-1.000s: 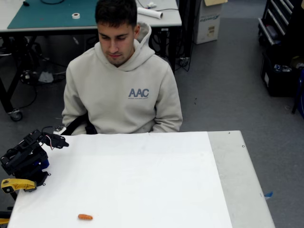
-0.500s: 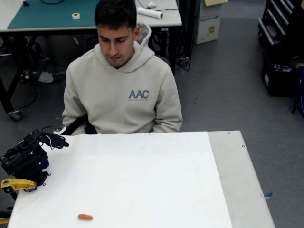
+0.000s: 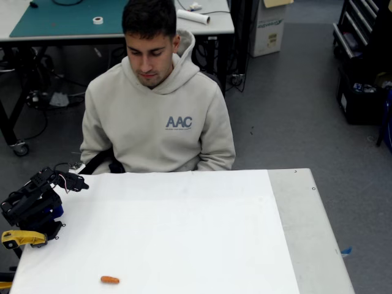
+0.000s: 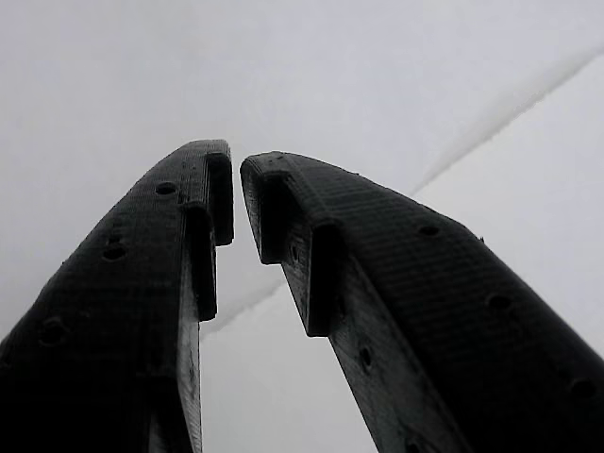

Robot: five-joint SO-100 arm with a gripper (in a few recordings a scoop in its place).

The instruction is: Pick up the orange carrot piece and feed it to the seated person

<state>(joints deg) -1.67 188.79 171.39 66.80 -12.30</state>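
Observation:
The orange carrot piece lies on the white table near its front left edge. The seated person sits behind the far edge of the table, head bowed toward it. My black arm is folded at the table's left edge, and its gripper points toward the table's far left corner, well away from the carrot. In the wrist view the gripper hovers over the white surface. Its two black fingers almost meet at the tips, with nothing between them.
A yellow clamp handle holds the arm's base at the left edge. A grey strip of bare tabletop runs along the right side. Behind the person stands a workbench with a green mat and a roll of tape.
The person has shifted very slightly in the seat. The arm, the gripper and the carrot piece have not moved.

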